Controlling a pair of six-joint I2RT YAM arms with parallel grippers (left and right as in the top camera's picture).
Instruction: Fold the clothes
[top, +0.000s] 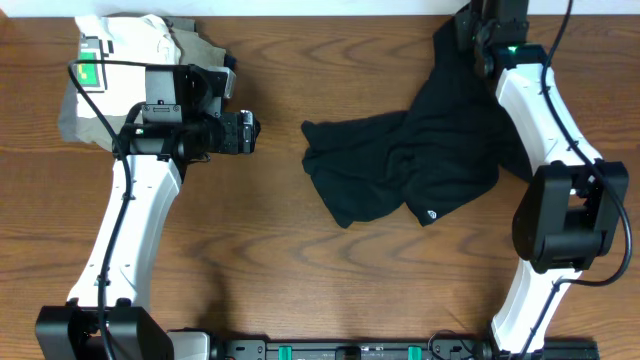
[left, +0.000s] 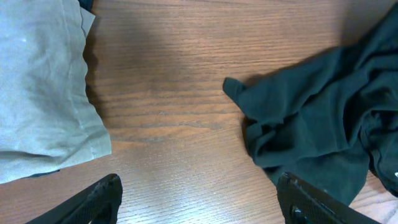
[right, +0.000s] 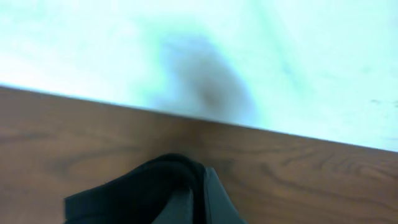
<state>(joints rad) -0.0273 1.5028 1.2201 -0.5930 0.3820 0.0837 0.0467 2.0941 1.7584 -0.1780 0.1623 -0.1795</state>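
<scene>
At the table's (top: 300, 260) far left corner lay a cream garment (top: 130, 38) with a green tag (top: 91, 72), beside folded khaki-grey cloth (left: 37, 93). Just to their right, the left pincer (top: 250, 132) hovered over bare wood with its fingers (left: 93, 202) spread wide, holding nothing. Right of centre sprawled the crumpled black T-shirt (top: 410, 160), its small white logo (top: 431, 213) showing near the front hem. One part of it rose toward the far right edge, where the right pincer (top: 472, 38) was clamped on a bunch of the fabric.
</scene>
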